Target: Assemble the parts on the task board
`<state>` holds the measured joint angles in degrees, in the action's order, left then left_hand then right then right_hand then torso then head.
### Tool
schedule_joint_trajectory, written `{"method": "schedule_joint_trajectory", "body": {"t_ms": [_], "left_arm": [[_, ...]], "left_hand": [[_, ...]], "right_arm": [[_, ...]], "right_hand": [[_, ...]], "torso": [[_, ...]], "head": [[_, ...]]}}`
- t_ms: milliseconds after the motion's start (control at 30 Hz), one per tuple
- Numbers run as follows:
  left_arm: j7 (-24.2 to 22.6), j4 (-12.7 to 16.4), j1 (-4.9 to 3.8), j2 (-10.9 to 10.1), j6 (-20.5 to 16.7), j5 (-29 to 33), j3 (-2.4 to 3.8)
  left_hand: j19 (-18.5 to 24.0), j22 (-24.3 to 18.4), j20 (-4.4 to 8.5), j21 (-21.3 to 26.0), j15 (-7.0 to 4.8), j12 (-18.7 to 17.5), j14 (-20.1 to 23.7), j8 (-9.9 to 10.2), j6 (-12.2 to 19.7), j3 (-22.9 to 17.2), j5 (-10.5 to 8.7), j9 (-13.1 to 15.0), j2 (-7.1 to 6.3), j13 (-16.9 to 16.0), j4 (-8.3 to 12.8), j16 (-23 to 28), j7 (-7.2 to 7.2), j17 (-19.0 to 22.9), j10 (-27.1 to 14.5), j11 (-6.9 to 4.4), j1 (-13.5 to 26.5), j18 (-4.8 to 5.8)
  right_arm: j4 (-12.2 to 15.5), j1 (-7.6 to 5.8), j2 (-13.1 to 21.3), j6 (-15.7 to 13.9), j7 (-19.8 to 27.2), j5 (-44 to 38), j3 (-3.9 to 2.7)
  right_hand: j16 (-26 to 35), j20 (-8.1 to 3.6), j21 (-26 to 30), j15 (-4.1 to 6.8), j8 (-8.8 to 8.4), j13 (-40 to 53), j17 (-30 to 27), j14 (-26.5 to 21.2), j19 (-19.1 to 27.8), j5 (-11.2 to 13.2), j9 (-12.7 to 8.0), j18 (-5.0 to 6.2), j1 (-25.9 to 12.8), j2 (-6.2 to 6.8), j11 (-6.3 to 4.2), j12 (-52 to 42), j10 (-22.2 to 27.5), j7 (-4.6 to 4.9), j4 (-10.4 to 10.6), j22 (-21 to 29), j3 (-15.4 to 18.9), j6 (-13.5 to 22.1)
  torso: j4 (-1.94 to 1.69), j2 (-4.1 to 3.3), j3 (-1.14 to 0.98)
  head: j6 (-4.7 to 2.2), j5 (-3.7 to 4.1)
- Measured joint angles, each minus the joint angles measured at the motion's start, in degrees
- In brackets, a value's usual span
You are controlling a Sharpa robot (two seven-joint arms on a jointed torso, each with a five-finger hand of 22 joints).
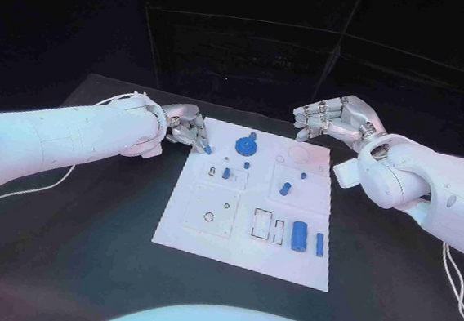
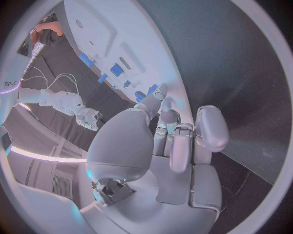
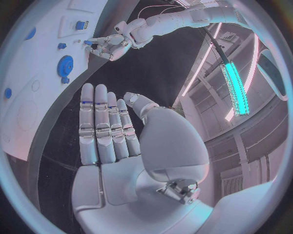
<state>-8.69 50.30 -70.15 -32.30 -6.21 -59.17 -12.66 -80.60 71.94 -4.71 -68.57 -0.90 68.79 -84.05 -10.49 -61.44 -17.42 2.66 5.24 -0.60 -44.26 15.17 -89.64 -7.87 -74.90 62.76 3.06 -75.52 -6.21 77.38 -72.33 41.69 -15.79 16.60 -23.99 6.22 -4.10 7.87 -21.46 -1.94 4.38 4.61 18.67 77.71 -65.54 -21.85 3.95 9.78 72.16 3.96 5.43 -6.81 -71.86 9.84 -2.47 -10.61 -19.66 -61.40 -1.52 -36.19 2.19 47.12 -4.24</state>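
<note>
A small blue peg (image 1: 206, 149) is pinched by the left hand (image 1: 185, 130) at the white board's (image 1: 210, 240) far left edge. The right hand (image 1: 332, 118) is held half-curled, fingers together, empty. The peg should be kept upright and lowered squarely into its hole.

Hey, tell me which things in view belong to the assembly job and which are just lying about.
Job:
- white task board
- small blue peg pinched in the left hand
- blue gear-shaped part
- blue rectangular block
- half-curled right hand, raised

Lying about:
- white cable on the black table
</note>
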Motion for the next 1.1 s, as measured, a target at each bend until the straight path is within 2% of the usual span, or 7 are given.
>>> {"method": "schedule_joint_trajectory", "body": {"t_ms": [1100], "left_arm": [[1.0, -0.4, 0.02, 0.4, -0.3, 0.5, 0.0]], "left_hand": [[0.0, 0.4, 0.0, -0.2, 0.0, 0.3, 0.0, -1.8, 0.0, 0.1, 0.0, 0.5, 1.76, -0.2, -1.9, 0.0, 0.44, 0.0, 0.4, -0.41, 1.2, 0.0]], "right_arm": [[0.0, 0.0, 0.0, 0.0, 0.0, 0.0, 0.0]], "right_hand": [[0.0, 0.0, 0.0, 0.0, 0.0, 0.0, 0.0, 0.0, 0.0, 0.0, 0.0, 0.0, 0.0, 0.0, 0.0, 0.0, 0.0, 0.0, 0.0, 0.0, 0.0, 0.0]], "torso": [[-0.03, 0.03, -0.02]], "head": [[-0.07, 0.14]]}}
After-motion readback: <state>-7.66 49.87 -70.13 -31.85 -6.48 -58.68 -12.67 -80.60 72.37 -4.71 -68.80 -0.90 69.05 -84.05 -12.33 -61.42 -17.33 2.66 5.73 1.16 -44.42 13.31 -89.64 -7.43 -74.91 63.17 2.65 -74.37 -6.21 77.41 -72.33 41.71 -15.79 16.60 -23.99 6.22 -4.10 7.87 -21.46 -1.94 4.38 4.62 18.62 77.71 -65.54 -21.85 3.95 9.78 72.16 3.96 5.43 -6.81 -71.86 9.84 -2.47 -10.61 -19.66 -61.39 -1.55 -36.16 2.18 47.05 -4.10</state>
